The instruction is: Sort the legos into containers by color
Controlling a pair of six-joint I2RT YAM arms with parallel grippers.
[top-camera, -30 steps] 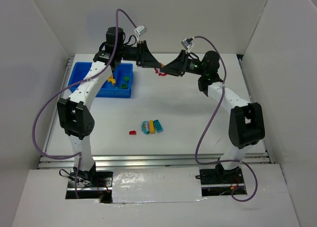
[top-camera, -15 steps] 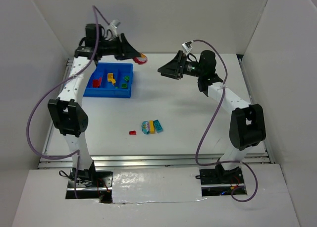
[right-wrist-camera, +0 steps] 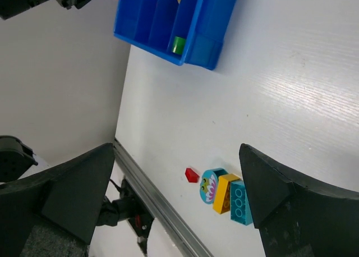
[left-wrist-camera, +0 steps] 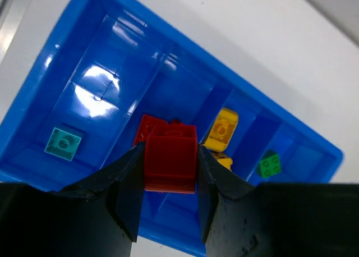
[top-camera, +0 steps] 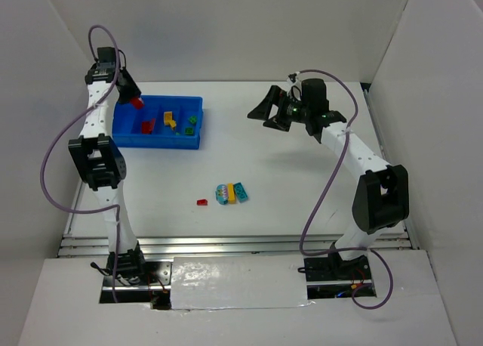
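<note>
Four legos [top-camera: 231,193] loose on the table (a fifth held)

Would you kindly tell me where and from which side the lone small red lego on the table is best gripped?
Probably from straight above, the right end effector closing across its middle. The small red lego lies low on the table, apart from the cluster of legos on its right, so its flanks look free.

Left arm [top-camera: 96,146] reaches over the blue bin, its fingers [left-wrist-camera: 126,178] pinching a red lego [left-wrist-camera: 171,161]; right arm [top-camera: 355,146] reaches forward, fingers [right-wrist-camera: 73,184] spread wide.
</note>
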